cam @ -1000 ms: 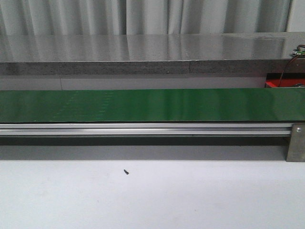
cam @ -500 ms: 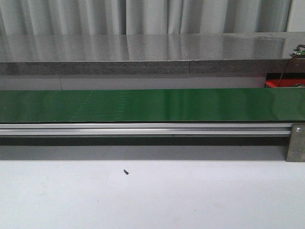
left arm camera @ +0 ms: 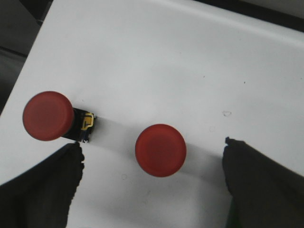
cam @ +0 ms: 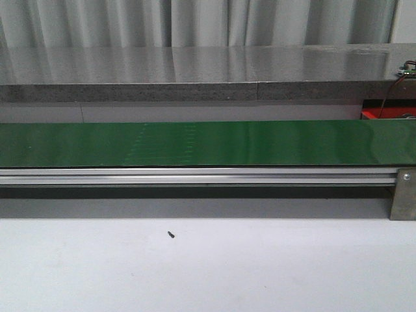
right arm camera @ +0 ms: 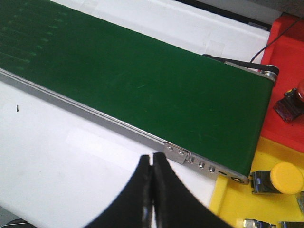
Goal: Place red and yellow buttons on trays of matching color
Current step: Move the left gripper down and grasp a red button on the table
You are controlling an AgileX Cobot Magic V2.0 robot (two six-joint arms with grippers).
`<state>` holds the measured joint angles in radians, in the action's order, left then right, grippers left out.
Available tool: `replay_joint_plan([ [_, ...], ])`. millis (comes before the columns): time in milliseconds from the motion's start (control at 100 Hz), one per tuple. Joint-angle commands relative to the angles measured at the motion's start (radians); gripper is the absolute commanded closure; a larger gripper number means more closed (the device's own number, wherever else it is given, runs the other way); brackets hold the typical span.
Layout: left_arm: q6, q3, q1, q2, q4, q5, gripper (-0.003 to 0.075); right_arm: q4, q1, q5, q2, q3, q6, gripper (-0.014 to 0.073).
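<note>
Yellow button (right arm camera: 281, 178) sits on yellow tray (right arm camera: 232, 202); two red buttons (left arm camera: 160, 150) wait under the wide-open, empty left gripper (left arm camera: 152, 183); right gripper (right arm camera: 152, 166) closed, empty.

industrial test bench or lab: long green conveyor belt (cam: 208, 143) on aluminium rail (cam: 195, 175), white worktable (cam: 208, 266), grey curtain (cam: 195, 23) behind, red and yellow sorting trays (right arm camera: 285, 142).

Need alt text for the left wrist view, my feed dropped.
Two red buttons sit apart on a white surface between the open jaws of the left gripper. One stands cap-up, centred; the other also stands cap-up, seen at a slant beside one dark finger, its black and yellow base showing.
</note>
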<state>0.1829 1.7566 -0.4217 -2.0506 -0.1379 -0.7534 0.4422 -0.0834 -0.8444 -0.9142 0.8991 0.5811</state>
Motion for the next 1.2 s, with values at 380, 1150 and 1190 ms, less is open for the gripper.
replay_joint_plan([
  [380, -0.011, 0.032, -0.002, -0.041, -0.033, 0.103, 0.0132, 0.014, 0.001, 0.048, 0.011, 0.025, 0.008, 0.0688],
  [1150, 0.008, 0.032, 0.038, -0.096, -0.041, 0.169, 0.0206, 0.005, 0.001, 0.059, 0.011, 0.025, 0.008, 0.0688],
  [1190, 0.008, 0.032, 0.038, -0.096, -0.036, 0.164, 0.0251, 0.005, 0.001, 0.059, 0.011, 0.025, 0.008, 0.0688],
])
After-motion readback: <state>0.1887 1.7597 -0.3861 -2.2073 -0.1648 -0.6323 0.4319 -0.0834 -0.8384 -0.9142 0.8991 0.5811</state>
